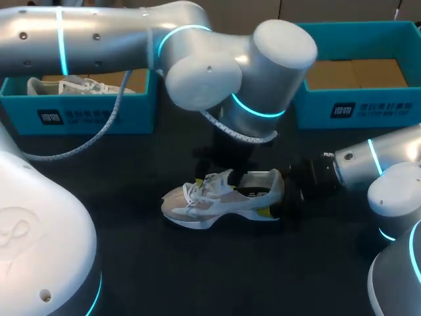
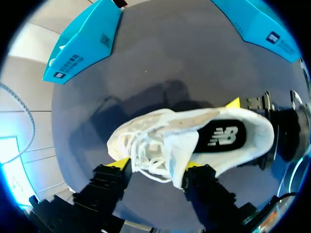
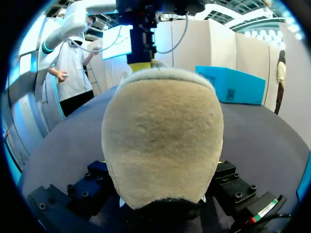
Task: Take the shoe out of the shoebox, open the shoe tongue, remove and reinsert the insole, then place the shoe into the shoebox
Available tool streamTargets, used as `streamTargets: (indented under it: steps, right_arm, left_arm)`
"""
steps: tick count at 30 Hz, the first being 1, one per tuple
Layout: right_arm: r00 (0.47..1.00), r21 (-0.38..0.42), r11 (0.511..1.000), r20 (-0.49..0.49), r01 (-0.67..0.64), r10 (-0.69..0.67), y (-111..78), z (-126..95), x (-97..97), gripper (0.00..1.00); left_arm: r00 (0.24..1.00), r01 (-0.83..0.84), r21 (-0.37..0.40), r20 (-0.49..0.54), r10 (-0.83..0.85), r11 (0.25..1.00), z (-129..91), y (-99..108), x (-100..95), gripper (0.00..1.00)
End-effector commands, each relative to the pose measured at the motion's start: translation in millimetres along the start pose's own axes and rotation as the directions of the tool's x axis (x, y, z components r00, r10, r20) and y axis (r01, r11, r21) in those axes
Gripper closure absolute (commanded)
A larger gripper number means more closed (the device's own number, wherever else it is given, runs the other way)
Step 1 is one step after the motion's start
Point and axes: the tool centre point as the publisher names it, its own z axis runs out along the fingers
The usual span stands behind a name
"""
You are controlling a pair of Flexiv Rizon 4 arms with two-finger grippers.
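Since the shoe (image 1: 217, 201) looks light, with a soft mesh upper and a firmer heel (image 3: 163, 141) and sole, I judge the heel the safest hold. White and beige, it stands on the surface (image 1: 145, 263) at mid-frame. The right pincer (image 1: 270, 193) pinches its heel; the left pincer (image 2: 158, 165) sits over the laces (image 2: 146, 155), grip impossible to tell.

a robot lab: silver left arm (image 1: 99, 33) and right arm (image 1: 385, 161) with glowing rings over a dark table (image 1: 197, 276) with teal shoeboxes (image 1: 85, 113).
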Motion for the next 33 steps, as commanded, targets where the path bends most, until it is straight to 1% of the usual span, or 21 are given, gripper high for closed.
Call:
streamTargets:
  steps: [1, 4, 6, 10, 13, 15, 20, 25, 29, 33]
  right_arm:
    - [1.0, 0.003, 1.0, 0.001, -0.001, 0.001, -1.8, 1.7, -2.0, 1.0]
    - [1.0, 0.003, 1.0, 0.001, -0.001, 0.001, -1.8, 1.7, -2.0, 1.0]
    - [1.0, 0.003, 1.0, 0.001, -0.001, 0.001, -1.8, 1.7, -2.0, 1.0]
    - [1.0, 0.003, 1.0, 0.001, -0.001, 0.001, -1.8, 1.7, -2.0, 1.0]
    - [1.0, 0.003, 1.0, 0.001, -0.001, 0.001, -1.8, 1.7, -2.0, 1.0]
    - [1.0, 0.003, 1.0, 0.001, -0.001, 0.001, -1.8, 1.7, -2.0, 1.0]
    - [1.0, 0.003, 1.0, 0.001, -0.001, 0.001, -1.8, 1.7, -2.0, 1.0]
    - [1.0, 0.003, 1.0, 0.001, -0.001, 0.001, -1.8, 1.7, -2.0, 1.0]
    - [1.0, 0.003, 1.0, 0.001, -0.001, 0.001, -1.8, 1.7, -2.0, 1.0]
    - [1.0, 0.003, 1.0, 0.001, -0.001, 0.001, -1.8, 1.7, -2.0, 1.0]
  left_arm:
    - [0.985, -0.045, -0.033, -0.167, 0.039, 0.998, 0.3, 1.0, -13.1, 1.0]
    - [0.968, -0.09, -0.058, -0.242, 0.073, 0.994, -2.2, 3.1, -13.6, 1.0]
    - [0.965, -0.099, -0.057, -0.25, 0.082, 0.993, -3.8, 4.1, -14.0, 1.0]
    - [0.94, -0.141, -0.058, -0.32, 0.116, 0.988, -12.9, 7.7, -17.7, 1.0]
    - [0.938, -0.145, -0.041, -0.324, 0.124, 0.989, -19.4, 10.3, -21.8, 1.0]
    - [0.928, -0.154, -0.032, -0.346, 0.134, 0.987, -23.7, 11.6, -26.6, 1.0]
    - [0.936, -0.122, -0.026, -0.335, 0.106, 0.992, -22.6, 11.2, -40.7, 1.0]
    - [0.945, -0.067, -0.049, -0.325, 0.048, 0.997, -11.1, 6.9, -60.4, 1.0]
    - [0.954, -0.043, -0.08, -0.299, 0.017, 0.996, 8.0, 0.7, -71.6, 1.0]
    - [0.97, -0.025, -0.097, -0.244, 0.001, 0.995, 28.4, -5.3, -77.1, 1.0]
